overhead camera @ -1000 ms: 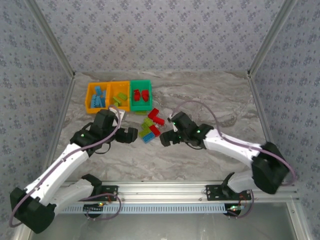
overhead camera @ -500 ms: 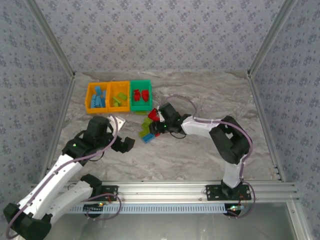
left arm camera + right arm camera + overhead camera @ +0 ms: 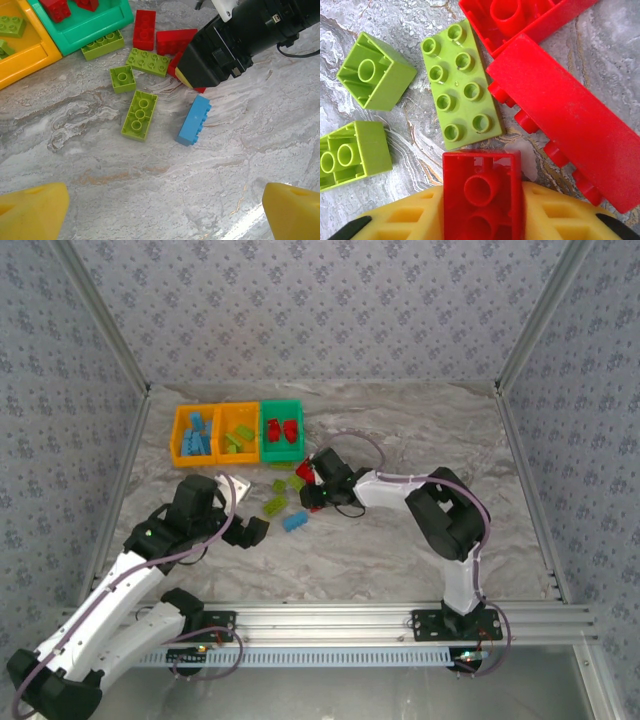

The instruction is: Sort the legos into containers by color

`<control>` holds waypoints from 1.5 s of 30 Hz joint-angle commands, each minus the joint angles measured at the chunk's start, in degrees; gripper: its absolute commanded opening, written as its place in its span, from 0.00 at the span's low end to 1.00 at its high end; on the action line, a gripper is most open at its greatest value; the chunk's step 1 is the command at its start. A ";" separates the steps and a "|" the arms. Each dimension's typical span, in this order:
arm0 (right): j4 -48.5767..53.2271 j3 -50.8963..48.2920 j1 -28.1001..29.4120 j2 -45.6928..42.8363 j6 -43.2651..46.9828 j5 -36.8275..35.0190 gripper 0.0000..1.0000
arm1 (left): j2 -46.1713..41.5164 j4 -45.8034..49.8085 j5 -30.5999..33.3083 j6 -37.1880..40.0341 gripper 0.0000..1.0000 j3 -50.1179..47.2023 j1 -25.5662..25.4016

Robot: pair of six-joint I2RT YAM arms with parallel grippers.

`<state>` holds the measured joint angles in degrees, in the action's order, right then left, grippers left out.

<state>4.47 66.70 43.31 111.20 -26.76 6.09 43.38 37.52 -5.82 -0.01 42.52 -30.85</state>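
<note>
My right gripper (image 3: 482, 202) is shut on a red lego (image 3: 482, 187), hollow underside facing the camera, at the edge of the loose pile. Around it lie a lime plate (image 3: 462, 82), two lime bricks (image 3: 376, 71) and a long red brick (image 3: 570, 125). From above, the right gripper (image 3: 320, 495) sits low at the pile, just below the green bin (image 3: 282, 430). My left gripper (image 3: 165, 210) is open and holds nothing; it hovers over bare table short of a blue lego (image 3: 194, 120) and a lime lego (image 3: 140, 115).
Three joined bins stand at the back left: an orange one with blue bricks (image 3: 192, 433), an orange one with lime bricks (image 3: 238, 430), and the green one with red bricks. Bare marbled table spreads right of the pile. The right arm's black body (image 3: 220, 50) overhangs the pile.
The right gripper has swung left into the pile and now has a red brick between its fingers. The left arm has hardly moved.
</note>
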 commanded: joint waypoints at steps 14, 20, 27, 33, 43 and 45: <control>3.58 3.51 4.16 -17.13 5.81 -15.70 0.35 | -2.39 -0.14 1.04 -0.11 0.99 0.19 0.62; 4.21 24.03 2.39 0.30 11.12 -22.23 0.34 | -3.96 0.34 4.88 -0.71 0.99 -0.07 0.67; 13.48 51.73 -0.16 21.28 14.03 -19.70 0.41 | -4.21 0.10 5.30 -1.08 0.99 -0.44 0.63; 19.28 58.57 -0.33 21.34 15.49 -17.42 0.59 | -3.18 0.50 5.83 -2.94 0.99 0.35 0.62; 16.13 25.08 1.99 -14.43 16.57 -12.61 0.59 | 2.52 -5.85 9.35 -31.73 0.99 -2.46 -0.76; 17.32 17.09 3.18 -24.17 16.08 -11.61 0.64 | 5.94 -8.69 11.58 -37.37 0.99 -4.20 -0.96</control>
<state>20.97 90.24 45.06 97.36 -11.44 -7.84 46.26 32.88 1.87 -25.28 40.42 -31.31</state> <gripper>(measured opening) 0.628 0.992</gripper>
